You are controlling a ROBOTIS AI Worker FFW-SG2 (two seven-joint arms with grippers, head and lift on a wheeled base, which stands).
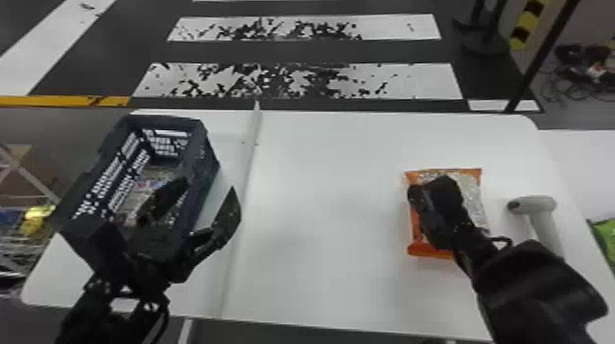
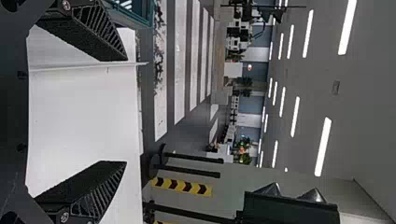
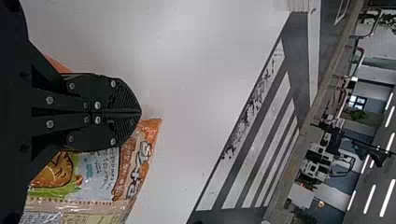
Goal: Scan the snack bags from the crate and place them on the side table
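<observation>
Plainly, we see two different sets of jaws at work over the white desk (image 1: 329, 183). At the lower left of the head view, the left gripper (image 1: 208, 187) has its jaws spread wide; one finger shows over the opening of the dark crate (image 1: 211, 158) and the other to the right of its side wall. We cannot tell whether either finger touches the crate. In the left wrist view, that left gripper (image 2: 126, 111) shows the same broad gap between its two ribbed fingers. Right of centre in the head view, the right gripper (image 1: 428, 192) is over the orange snack bag (image 1: 473, 183), which lies flat on the desk. Its jaws are pressed together, finger against finger, as we see at the seam of the right gripper (image 3: 140, 112) in the right wrist view. The bag spreads out beneath them, though we cannot tell whether they touch it. Just beside the bag, toward the right of the frame, we find the pale scanner (image 1: 542, 203). Inside the crate, at left, we make out colourful packages (image 1: 160, 174), and at the far right edge we spot a green bag (image 1: 606, 238).
</observation>
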